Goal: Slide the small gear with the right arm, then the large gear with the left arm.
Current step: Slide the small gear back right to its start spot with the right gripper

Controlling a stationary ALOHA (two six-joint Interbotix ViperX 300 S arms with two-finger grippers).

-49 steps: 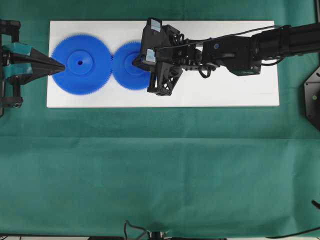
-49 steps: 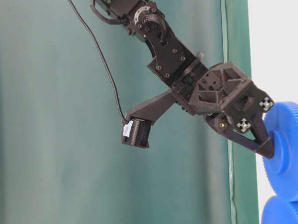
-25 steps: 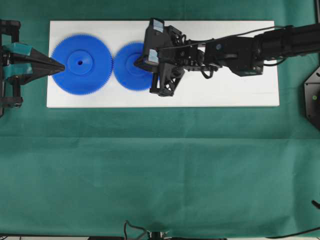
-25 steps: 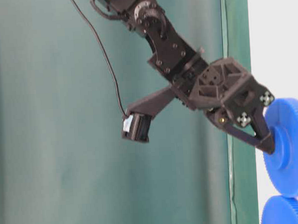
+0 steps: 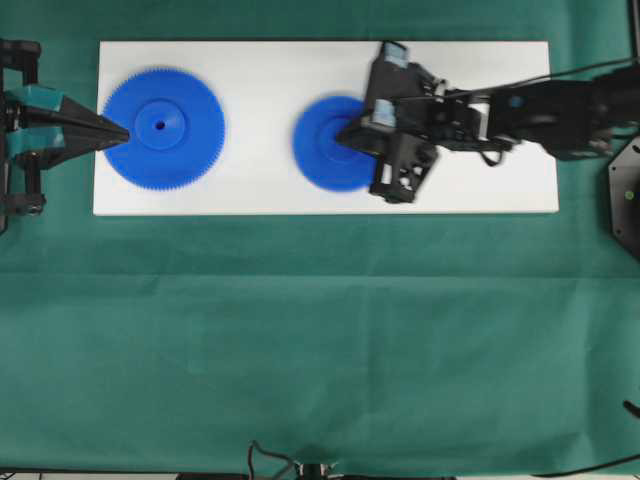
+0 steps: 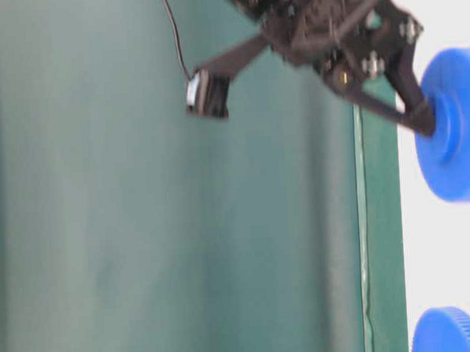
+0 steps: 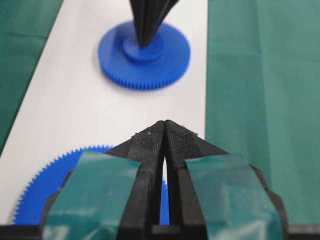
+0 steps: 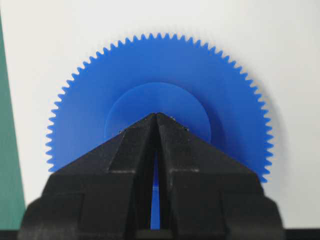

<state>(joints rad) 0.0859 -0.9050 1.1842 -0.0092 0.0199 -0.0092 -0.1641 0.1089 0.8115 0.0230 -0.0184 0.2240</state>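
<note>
The small gear [image 5: 322,143] lies flat near the middle of the white board [image 5: 480,190], a wide gap apart from the large gear [image 5: 163,127] at the board's left end. My right gripper [image 5: 346,135] is shut, its pointed tip [image 8: 156,115] pressed down on the small gear's [image 8: 160,60] raised hub, as the table-level view confirms [image 6: 426,126]. My left gripper [image 5: 126,132] is shut too, its tip [image 7: 164,122] resting over the large gear, just [image 7: 42,187] left of its hub. In the left wrist view, the small gear [image 7: 145,57] sits farther along the board.
Green cloth [image 5: 320,340] covers the table around the board. A black base plate [image 5: 625,195] sits at the right edge. Bare board stretches to the right of the small gear, under the right arm [image 5: 540,110].
The right gripper has dragged the small gear to the right, opening a gap where it had meshed with the large gear. The left gripper and large gear have not moved.
</note>
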